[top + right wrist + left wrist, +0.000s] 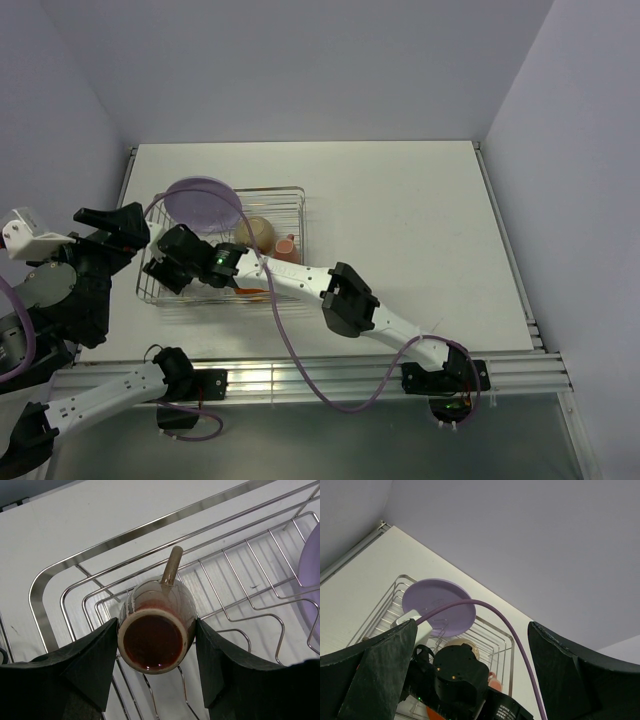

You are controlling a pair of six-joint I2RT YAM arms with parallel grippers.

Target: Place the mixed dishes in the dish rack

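Five dishes, one dish rack (270,190), two arms, all on a white table (420,230).

1. The dish rack: a silvery wire basket on the far-left part of the table.
2. The lilac plate (203,203): stands on edge at the rack's far-left corner, leaning, with its upper rim above the rack wall.
3. The beige bowl (257,233): inside the rack, far-right part, just right of the plate.
4. The pink cup (287,245): inside the rack by the right wall, just beside the beige bowl.
5. The orange bowl (250,292): at the rack's near side, mostly hidden under the right arm (345,300). Only an orange sliver shows, and how it sits cannot be told.
6. The small dark cup (155,605): glossy red-brown inside, mottled tan outside. Its mouth faces the wrist camera and its handle points away. It is over the floor wires inside a rounded corner of the rack. Contact with the wires cannot be told.
7. The right gripper (156,645): reaches into the rack's left half. Its fingers (85,670) are closed to the cup's width, one against each side of the small dark cup.
8. The left gripper (120,228): raised, just left of the rack, fingers spread wide with nothing between them.
9. The purple cable (290,350): loops along the right arm and over the rack.
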